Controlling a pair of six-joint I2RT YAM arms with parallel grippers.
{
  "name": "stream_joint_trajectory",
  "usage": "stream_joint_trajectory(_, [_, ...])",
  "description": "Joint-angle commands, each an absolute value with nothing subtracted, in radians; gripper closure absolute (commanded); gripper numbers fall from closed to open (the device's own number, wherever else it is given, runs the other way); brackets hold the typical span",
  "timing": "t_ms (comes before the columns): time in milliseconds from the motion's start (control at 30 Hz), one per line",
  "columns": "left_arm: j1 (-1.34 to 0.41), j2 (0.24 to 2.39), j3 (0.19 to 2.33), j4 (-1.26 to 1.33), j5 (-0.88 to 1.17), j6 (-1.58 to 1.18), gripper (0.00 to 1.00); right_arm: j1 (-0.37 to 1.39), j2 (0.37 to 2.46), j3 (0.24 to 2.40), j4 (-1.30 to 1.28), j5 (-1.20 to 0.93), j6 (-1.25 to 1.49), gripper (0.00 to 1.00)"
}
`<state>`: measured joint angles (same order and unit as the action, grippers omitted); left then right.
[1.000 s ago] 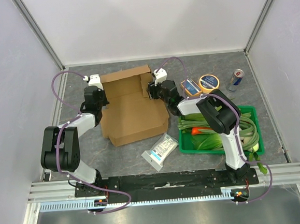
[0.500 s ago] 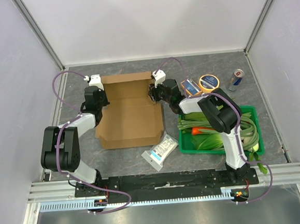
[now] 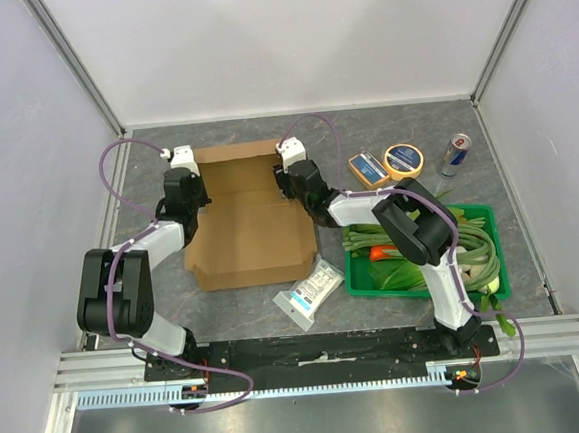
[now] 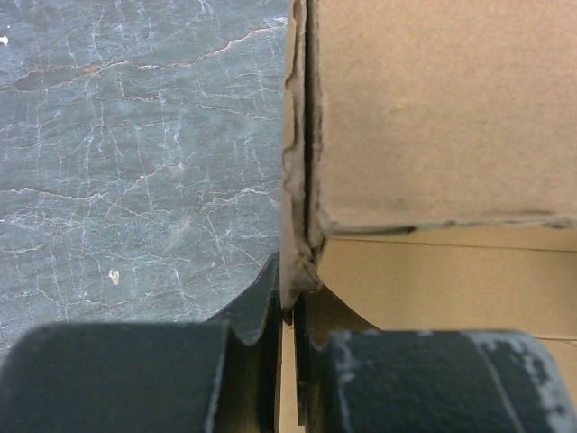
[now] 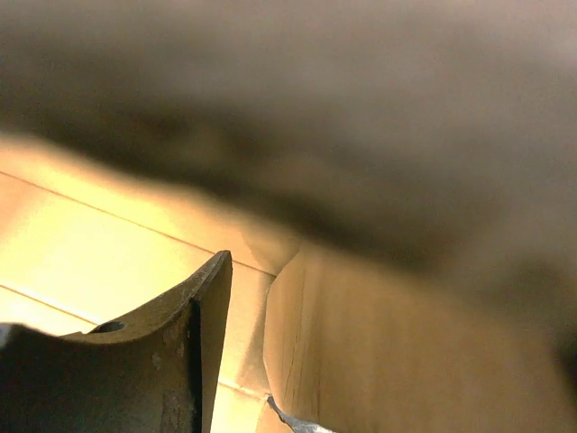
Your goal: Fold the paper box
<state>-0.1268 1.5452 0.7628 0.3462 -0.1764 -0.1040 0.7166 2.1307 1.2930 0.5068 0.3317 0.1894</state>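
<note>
I have the paper box (image 3: 247, 215) lying on the grey table (image 3: 413, 127), left of centre, with an arm on each side of its far half. From the top camera its broad brown panel faces up, a low wall shows along the near edge, and a second panel runs along the far side. My left gripper (image 3: 194, 197) sits at the box's left edge. On the left wrist camera its two dark fingers (image 4: 135, 379) are clenched on a ragged double-layered cardboard edge, which rises straight up from between the tips. My right gripper (image 3: 289, 184) is at the box's far right corner. Its wrist feed is mostly blur: one dark finger (image 5: 194, 343) lies against pale cardboard with a fold beside it, and I cannot tell whether that gripper is gripping or released. A white-and-blue packet (image 3: 309, 292) lies just off the box's near right corner. The green crate (image 3: 494, 261) of vegetables stands further right.
</note>
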Motion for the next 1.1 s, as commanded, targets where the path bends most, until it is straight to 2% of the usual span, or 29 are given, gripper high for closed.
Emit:
stream_joint_trajectory(0, [-0.144,1.512,0.765,0.393,-0.189,-0.137,0.98,0.704,2.06,1.266,0.512,0.313,0.19,0.43])
stream_joint_trajectory(200, [-0.15,1.514,0.765,0.393,-0.199,-0.133,0.98,0.695,2.011,1.167,0.578,0.275,0.169,0.42])
stream_joint_trajectory(333, [-0.156,1.513,0.764,0.393,-0.207,-0.127,0.98,0.693,2.02,1.175,0.571,0.313,0.169,0.42])
stream_joint_trajectory(433, [-0.161,1.508,0.761,0.394,-0.209,-0.127,0.98,0.693,2.054,1.212,0.561,0.354,0.179,0.54])
stream_joint_trajectory(500, [-0.164,1.503,0.758,0.399,-0.21,-0.127,0.98,0.701,2.097,1.248,0.569,0.441,0.213,0.69])
stream_joint_trajectory(533, [-0.164,1.503,0.755,0.399,-0.215,-0.129,0.98,0.712,2.111,1.267,0.554,0.513,0.239,0.98])
stream_joint_trajectory(567, [-0.167,1.5,0.756,0.399,-0.219,-0.132,0.98,0.728,2.143,1.287,0.543,0.646,0.268,1.0])
stream_joint_trajectory(700, [-0.173,1.493,0.752,0.385,-0.241,-0.143,0.98,0.811,2.207,1.411,0.454,0.948,0.324,1.0])
stream_joint_trajectory(800, [-0.179,1.486,0.742,0.387,-0.252,-0.146,0.98,0.825,2.263,1.509,0.342,1.018,0.368,1.0])
stream_joint_trajectory(933, [-0.181,1.482,0.741,0.385,-0.265,-0.149,0.98,0.828,2.275,1.539,0.316,1.06,0.357,1.0])
stream_joint_trajectory(1000, [-0.181,1.483,0.742,0.385,-0.27,-0.15,0.98,0.827,2.247,1.488,0.377,1.031,0.325,1.0])
stream_joint_trajectory(1067, [-0.181,1.486,0.744,0.384,-0.27,-0.15,0.98,0.819,2.192,1.448,0.402,0.977,0.289,0.85])
